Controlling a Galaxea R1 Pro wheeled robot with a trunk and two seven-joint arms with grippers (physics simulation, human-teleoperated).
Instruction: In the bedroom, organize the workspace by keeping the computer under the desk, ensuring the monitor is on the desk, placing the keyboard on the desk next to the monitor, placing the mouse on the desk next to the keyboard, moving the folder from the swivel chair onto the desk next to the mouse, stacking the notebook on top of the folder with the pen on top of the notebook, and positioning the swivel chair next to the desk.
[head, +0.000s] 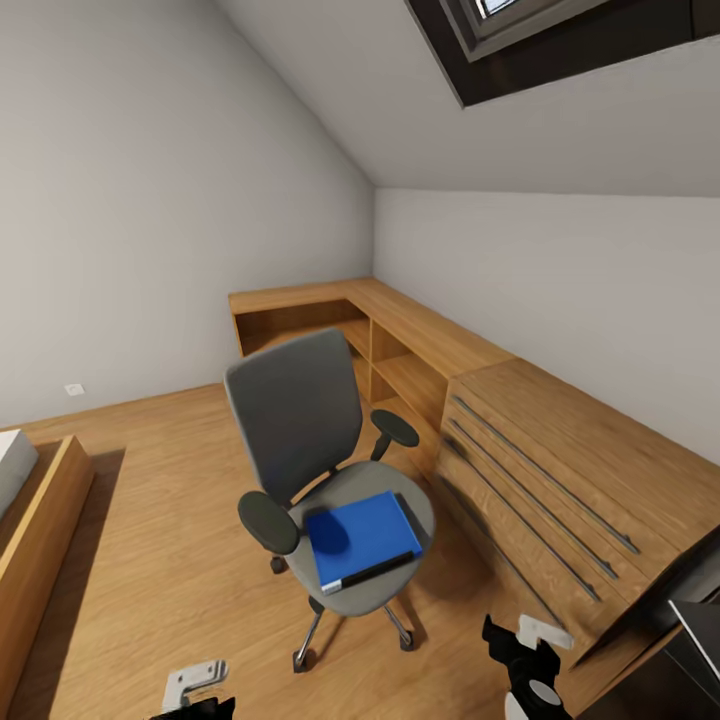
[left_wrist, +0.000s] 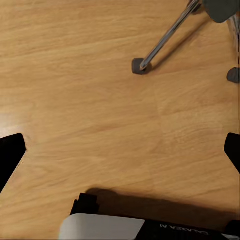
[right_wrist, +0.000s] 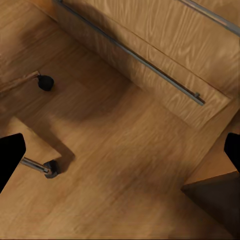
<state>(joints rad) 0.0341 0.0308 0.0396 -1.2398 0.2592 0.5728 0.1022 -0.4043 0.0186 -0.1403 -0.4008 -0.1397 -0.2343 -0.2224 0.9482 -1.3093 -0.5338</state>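
Nearest you, both arms hang low in front of the base. Your left gripper (left_wrist: 120, 150) looks down at bare wooden floor (left_wrist: 90, 100), its fingers spread wide with nothing between them; your right gripper (right_wrist: 120, 150) is likewise wide open and empty, hovering over floor beside the light wooden drawer cabinet (head: 540, 480).

Just ahead stands the swivel chair (head: 300, 420), its seat facing you, with the folder (head: 360, 535) lying flat on it. A dark strip runs along the folder's near edge; it may be the notebook tucked beneath, but from here you cannot be sure.

Beyond the chair, low wooden shelving (head: 390, 340) wraps the corner under the sloped ceiling. A black edge at the lower right of the head view is probably the desk.

The step in hand looks like fetching the folder. You likely need to roll closer, then bring one open gripper down to the folder's near edge.
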